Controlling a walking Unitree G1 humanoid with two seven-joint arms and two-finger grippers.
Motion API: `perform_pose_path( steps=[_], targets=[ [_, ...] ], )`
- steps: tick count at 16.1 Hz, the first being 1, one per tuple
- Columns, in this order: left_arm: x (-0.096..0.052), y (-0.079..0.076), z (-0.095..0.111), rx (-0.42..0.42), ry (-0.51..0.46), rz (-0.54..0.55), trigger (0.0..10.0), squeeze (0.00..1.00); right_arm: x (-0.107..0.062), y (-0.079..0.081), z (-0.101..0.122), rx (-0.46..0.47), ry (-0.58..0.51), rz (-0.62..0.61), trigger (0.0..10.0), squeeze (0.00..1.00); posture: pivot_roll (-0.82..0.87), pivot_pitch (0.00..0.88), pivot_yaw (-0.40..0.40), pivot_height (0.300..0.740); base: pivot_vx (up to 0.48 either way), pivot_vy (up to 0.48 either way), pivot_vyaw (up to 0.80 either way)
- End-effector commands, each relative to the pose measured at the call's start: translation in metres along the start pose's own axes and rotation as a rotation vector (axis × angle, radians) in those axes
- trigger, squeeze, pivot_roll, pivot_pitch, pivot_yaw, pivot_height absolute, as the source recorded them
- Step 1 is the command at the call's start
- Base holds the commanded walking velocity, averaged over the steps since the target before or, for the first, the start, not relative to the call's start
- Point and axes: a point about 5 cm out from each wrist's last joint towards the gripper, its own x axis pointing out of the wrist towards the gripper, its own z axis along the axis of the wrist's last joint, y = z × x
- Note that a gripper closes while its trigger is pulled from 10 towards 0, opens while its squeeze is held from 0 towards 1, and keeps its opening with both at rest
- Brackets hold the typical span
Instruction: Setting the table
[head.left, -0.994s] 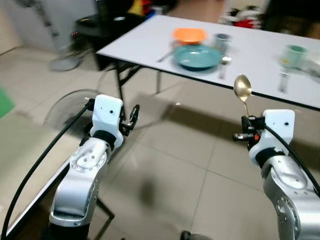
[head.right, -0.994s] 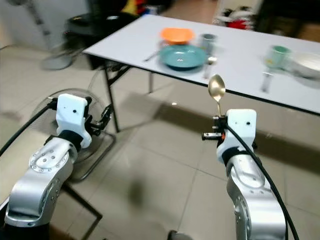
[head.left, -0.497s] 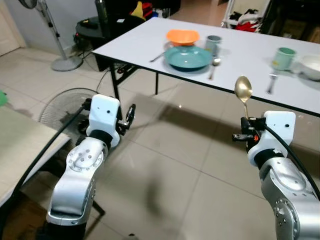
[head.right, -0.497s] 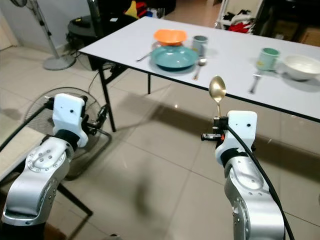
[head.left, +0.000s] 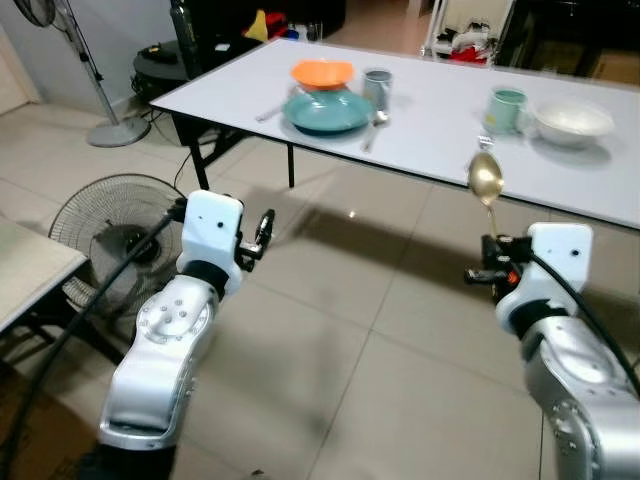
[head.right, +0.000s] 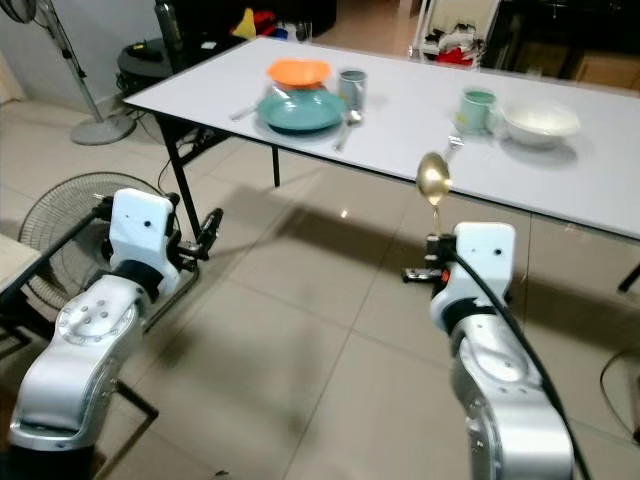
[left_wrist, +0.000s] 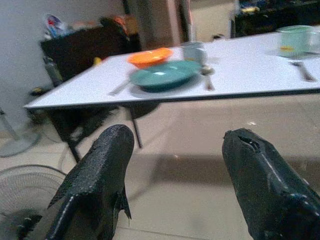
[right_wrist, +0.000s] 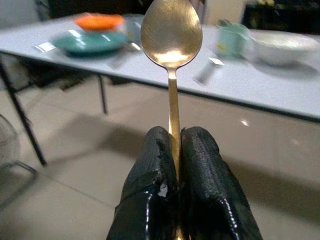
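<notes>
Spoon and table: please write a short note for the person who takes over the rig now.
Right hand: shut on the gold spoon, held upright by its handle.
Left hand: open, holding nothing.
White table is ahead, not yet reached.
Done: the left setting has a teal plate, orange bowl, cup and cutlery; the right setting has a green mug and white bowl.
Left: place the spoon, probably at the right setting.

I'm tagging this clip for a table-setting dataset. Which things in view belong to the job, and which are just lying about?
Belong to the job:
gold spoon, clamped upright in the right hand
white table
teal plate with orange bowl behind it
grey cup
green mug
white bowl

Just lying about:
floor fan
pedestal fan
left hand, open, idle
</notes>
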Motion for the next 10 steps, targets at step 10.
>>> perform_pose_path(
  steps=[10],
  targets=[
    [0.0017, -0.0019, 0.0001, -0.019, -0.013, -0.03, 10.0, 0.0, -0.0027, -0.0071, 0.0031, -0.021, 0.001, -0.038, 10.0, 0.0, -0.01, 0.0, 0.057, 0.74, 0.051, 0.0, -0.8]
  ],
)
